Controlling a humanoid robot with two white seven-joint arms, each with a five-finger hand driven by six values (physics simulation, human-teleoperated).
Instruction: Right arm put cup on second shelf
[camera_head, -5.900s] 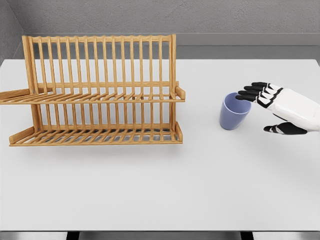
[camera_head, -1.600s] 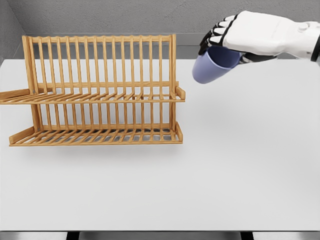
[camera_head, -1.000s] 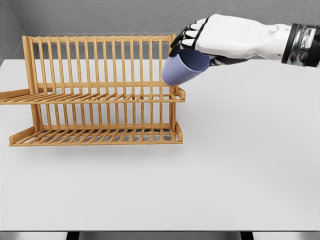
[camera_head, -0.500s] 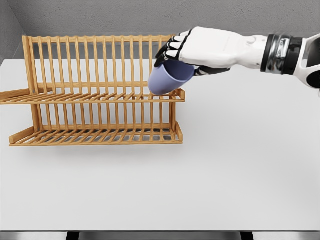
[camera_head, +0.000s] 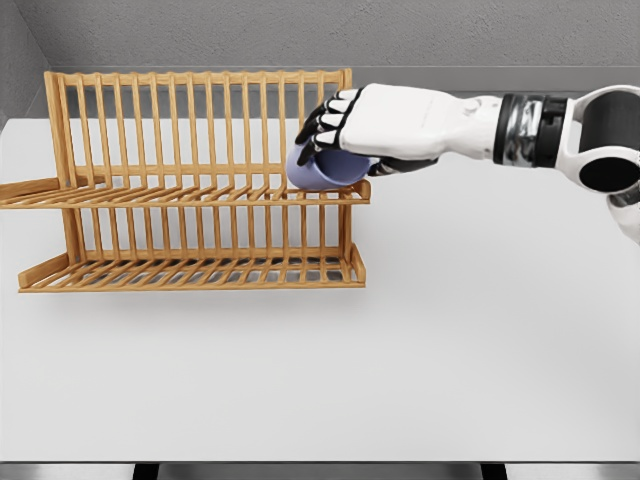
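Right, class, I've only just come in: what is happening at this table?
A white robot's right hand is grasping a small lavender-blue cup from above. It holds the cup at the right end of the upper shelf of a two-tier wooden dish rack standing on a white table. The cup is tilted and sits at shelf level, still in the fingers' grip. The lower shelf is bare. No left arm shows.

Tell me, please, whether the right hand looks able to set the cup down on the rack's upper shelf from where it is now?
Probably yes: the right hand holds the cup at the upper shelf's right end, with nothing visible between them.
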